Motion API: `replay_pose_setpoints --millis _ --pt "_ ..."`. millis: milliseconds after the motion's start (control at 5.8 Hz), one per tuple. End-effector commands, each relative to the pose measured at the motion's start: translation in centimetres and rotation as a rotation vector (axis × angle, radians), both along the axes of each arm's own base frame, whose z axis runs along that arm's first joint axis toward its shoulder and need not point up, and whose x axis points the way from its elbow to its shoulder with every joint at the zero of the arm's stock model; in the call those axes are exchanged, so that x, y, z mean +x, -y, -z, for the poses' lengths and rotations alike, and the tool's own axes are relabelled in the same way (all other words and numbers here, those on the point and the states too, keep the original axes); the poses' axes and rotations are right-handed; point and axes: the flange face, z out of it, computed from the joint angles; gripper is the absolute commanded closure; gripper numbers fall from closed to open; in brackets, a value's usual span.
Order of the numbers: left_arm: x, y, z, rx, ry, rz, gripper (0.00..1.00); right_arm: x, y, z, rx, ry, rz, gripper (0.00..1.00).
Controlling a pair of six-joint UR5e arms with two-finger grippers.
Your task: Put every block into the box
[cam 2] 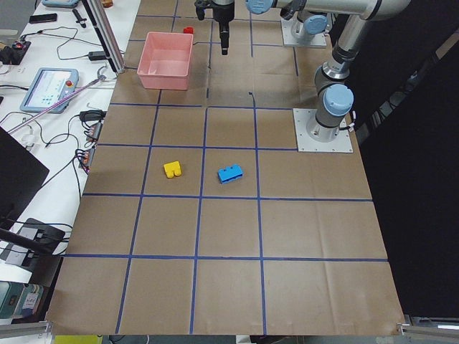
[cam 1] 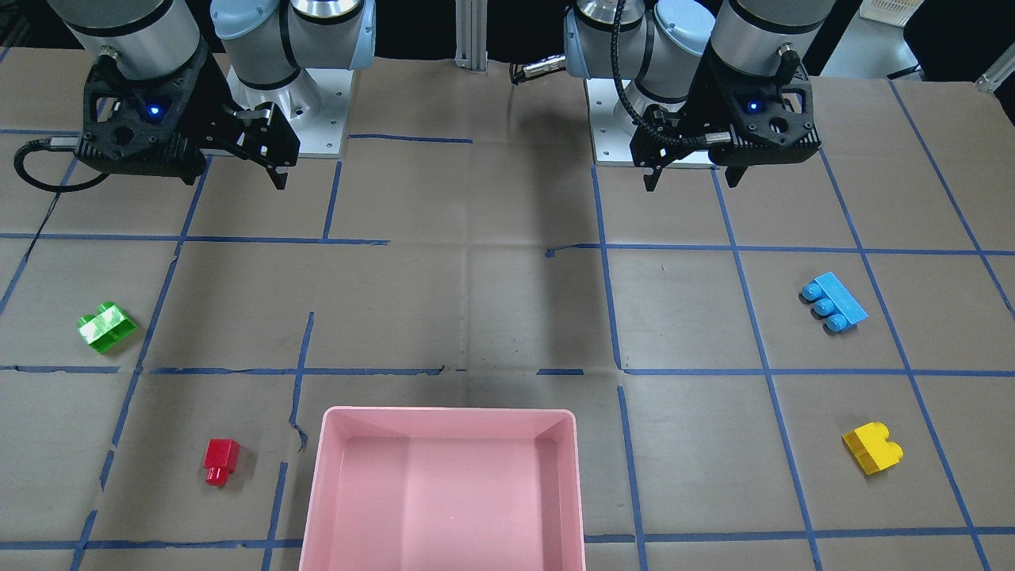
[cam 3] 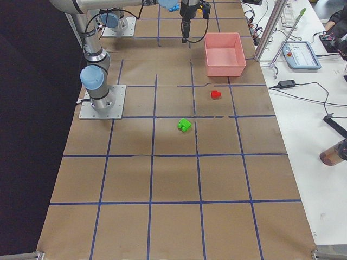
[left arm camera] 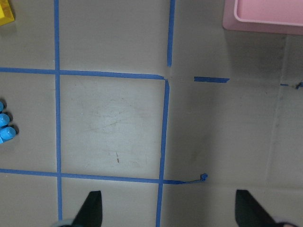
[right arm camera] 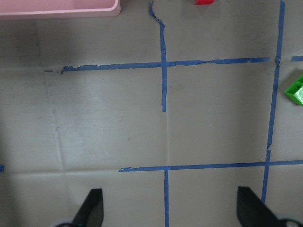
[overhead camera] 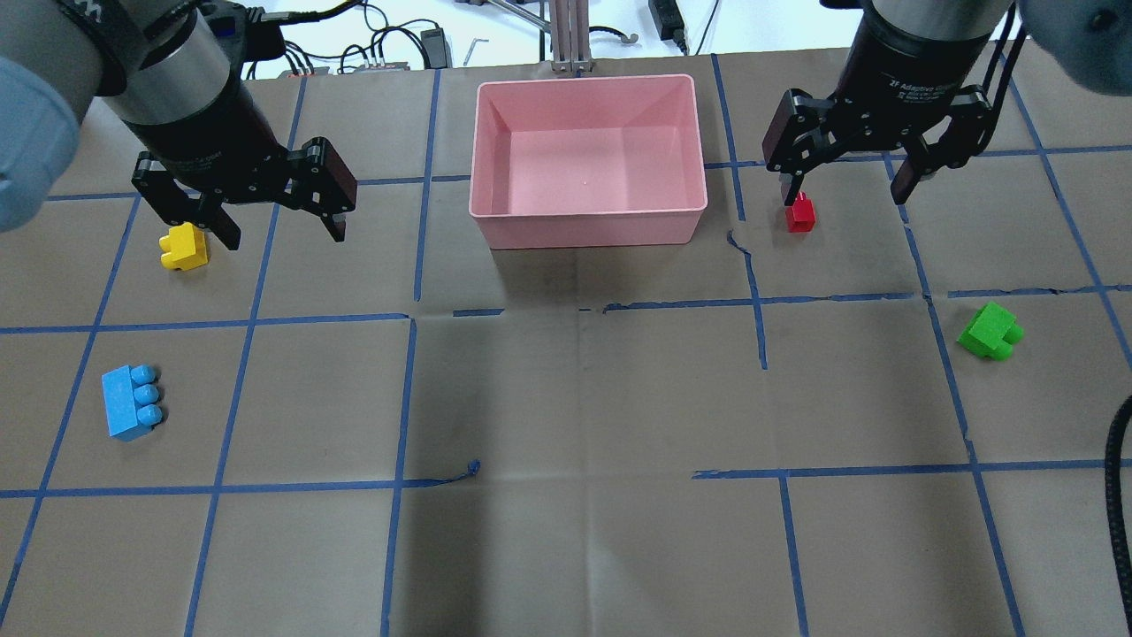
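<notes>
Four light, stiff, slick-looking blocks (overhead camera: 131, 403); left claw (overhead camera: 285, 232), right claw (overhead camera: 844, 195) both spread, empty. I'd pinch their flat sides.

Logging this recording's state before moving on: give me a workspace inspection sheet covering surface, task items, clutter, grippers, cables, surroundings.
Surface: table, brown paper with blue tape grid.
Job's things: pink box holds nothing; green brick, red brick, light-blue brick and yellow brick lie on the paper outside it.
Clutter: nothing seen.
Grippers: left gripper and right gripper both open, fingers empty, above the table.
Cables: black cable loops from the right wrist; loose leads on the bench beyond the box.
Surroundings: teach pendant on the same bench.
</notes>
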Motion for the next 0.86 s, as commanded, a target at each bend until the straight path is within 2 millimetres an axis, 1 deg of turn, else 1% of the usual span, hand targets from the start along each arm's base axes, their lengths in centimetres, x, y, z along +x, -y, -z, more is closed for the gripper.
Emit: replay_pose_setpoints --millis 0,690 --pt "-0.02 -0.02 0.08 0.002 0.000 0.000 0.01 -0.47 0.30 -0.92 -0.017 -0.002 0.009 0.00" --pt "-0.04 -0.01 0.01 0.000 -0.002 0.000 0.01 -0.46 0.29 -0.66 -0.014 -0.001 0.009 0.00"
